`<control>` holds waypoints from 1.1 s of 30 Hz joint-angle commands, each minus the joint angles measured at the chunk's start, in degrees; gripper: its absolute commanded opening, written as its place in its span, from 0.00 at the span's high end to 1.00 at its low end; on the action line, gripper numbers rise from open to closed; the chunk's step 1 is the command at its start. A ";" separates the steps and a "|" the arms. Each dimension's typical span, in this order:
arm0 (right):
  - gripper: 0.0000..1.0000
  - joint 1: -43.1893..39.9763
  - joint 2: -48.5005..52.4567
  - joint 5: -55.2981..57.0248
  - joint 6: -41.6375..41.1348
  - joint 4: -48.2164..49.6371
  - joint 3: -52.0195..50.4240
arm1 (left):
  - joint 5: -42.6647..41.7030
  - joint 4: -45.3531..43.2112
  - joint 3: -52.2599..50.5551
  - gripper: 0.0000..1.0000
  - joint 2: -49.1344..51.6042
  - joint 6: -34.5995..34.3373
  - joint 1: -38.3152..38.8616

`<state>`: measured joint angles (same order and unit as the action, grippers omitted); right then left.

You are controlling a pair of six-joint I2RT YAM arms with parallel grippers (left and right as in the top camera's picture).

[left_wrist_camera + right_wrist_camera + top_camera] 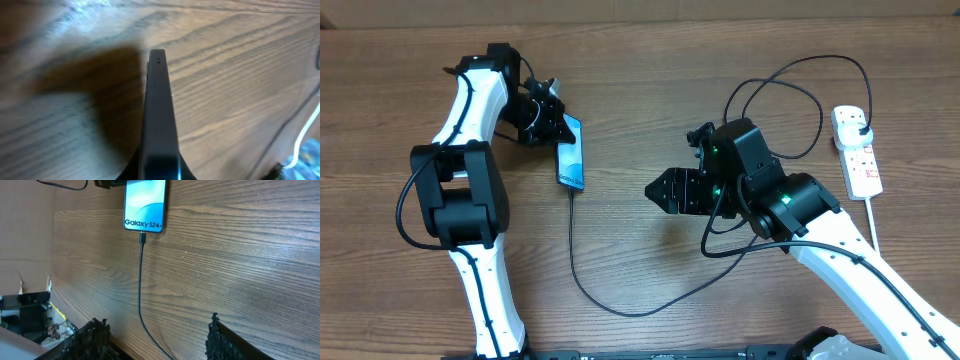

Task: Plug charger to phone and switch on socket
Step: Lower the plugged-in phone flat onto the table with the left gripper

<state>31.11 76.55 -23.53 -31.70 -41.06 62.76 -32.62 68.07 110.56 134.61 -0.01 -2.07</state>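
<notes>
Wood-grain table (640,60), nothing else on it but the task gear. Phone (571,152) sits left of centre, towards the far edge, screen lit. My left gripper (556,125) is clenched on its top end; the left wrist cam shows the frame edge-on btwn the fingers.

Charger (572,250) runs from the phone's bottom edge towards the near edge, then loops right and up to the black plug (860,126) seated in the socket (860,160) by the right edge. The connector (142,237) looks fully home in the phone. Can't tell the switch position from here.

Right gripper (656,190) is released wide w/ nothing in it, hanging mid-table and facing the phone.

Handling, my read:
- **Phone:** stiff, slim, slick glass, prob. fragile. Hold it by the frame edges, not the screen.
- **Cable:** light and limp, so it'll drag. Grab the hard connector body if reseating.
- **Socket strip:** light plastic, may slide. Press the rocker straight down w/ one fingertip.
</notes>
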 commanded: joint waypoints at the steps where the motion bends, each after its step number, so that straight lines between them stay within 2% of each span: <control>1: 0.34 -0.24 0.09 0.59 0.44 0.20 0.28 | 1.73 -1.16 -1.53 0.96 0.07 -0.48 1.75; 7: 0.34 -0.24 0.09 0.59 0.46 0.04 0.28 | 2.01 -3.28 -4.13 0.95 0.07 -1.75 1.77; 19: 0.34 -0.24 0.09 0.57 0.46 -0.02 0.28 | 4.79 -3.61 -4.37 0.83 0.07 -1.70 1.77; 25: 0.34 -0.24 0.09 0.59 0.46 -0.31 0.28 | 8.90 -3.61 -4.68 0.80 0.09 -1.73 1.77; 33: 0.34 -0.24 0.09 0.61 0.46 -0.76 0.28 | 9.31 -5.16 -7.28 0.77 0.09 -1.70 1.77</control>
<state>31.11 76.58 -23.55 -31.70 -41.69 62.76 -28.67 63.42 105.89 134.34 -1.54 -0.40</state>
